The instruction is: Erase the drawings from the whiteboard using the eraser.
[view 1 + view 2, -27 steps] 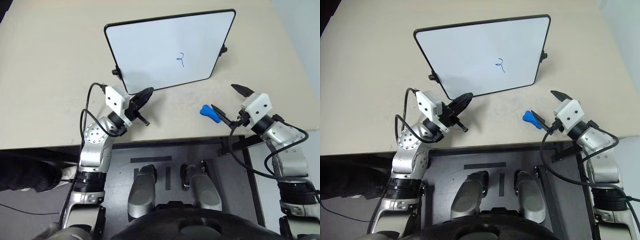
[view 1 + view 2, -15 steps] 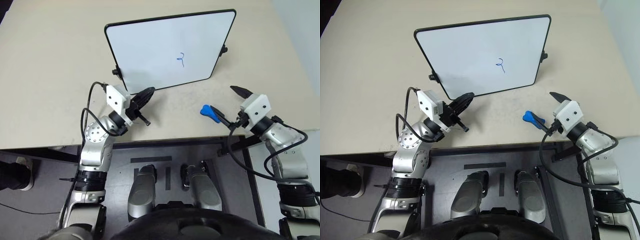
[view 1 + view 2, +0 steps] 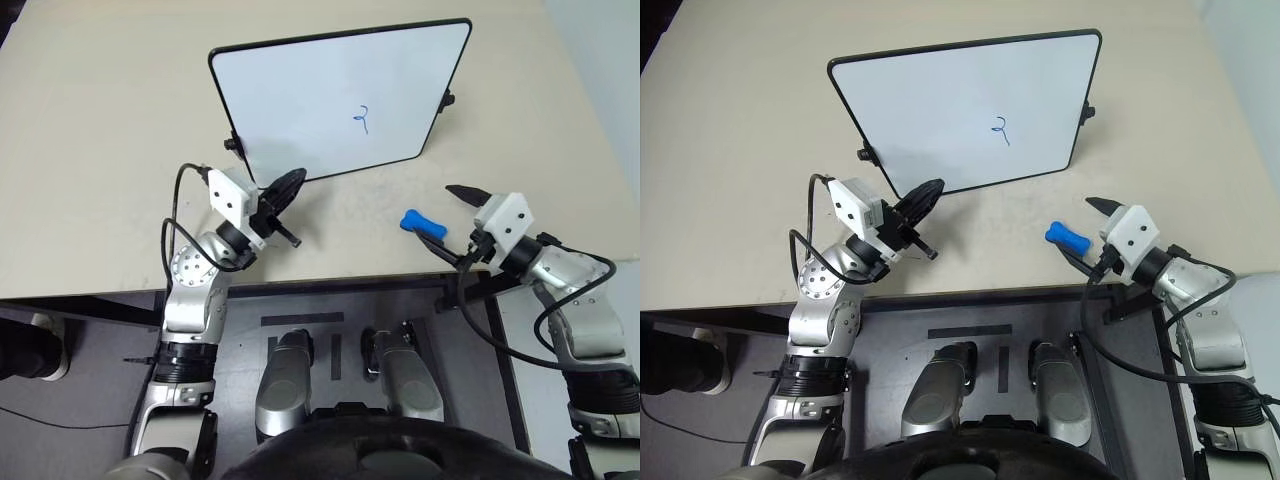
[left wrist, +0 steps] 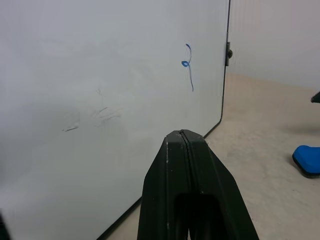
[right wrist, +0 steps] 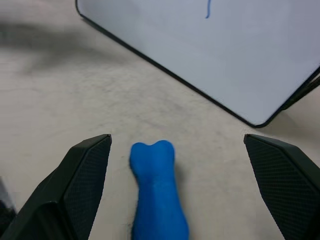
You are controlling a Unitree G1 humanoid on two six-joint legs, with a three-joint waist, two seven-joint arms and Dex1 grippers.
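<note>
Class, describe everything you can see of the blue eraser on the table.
The eraser is a small, bright blue, bone-shaped block with a notched, flared end, matte and solid-looking. It lies flat on the beige table, in front of the whiteboard. The open right claw straddles it without touching.

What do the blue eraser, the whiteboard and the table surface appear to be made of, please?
The eraser looks like matte moulded foam or soft plastic: uniform bright blue, rounded bone shape, no shine. The whiteboard has a smooth, faintly glossy white writing face, likely coated sheet, in a thin black frame that looks plastic; faint old marks show. The table looks like matte beige laminate with light scuffs.
</note>
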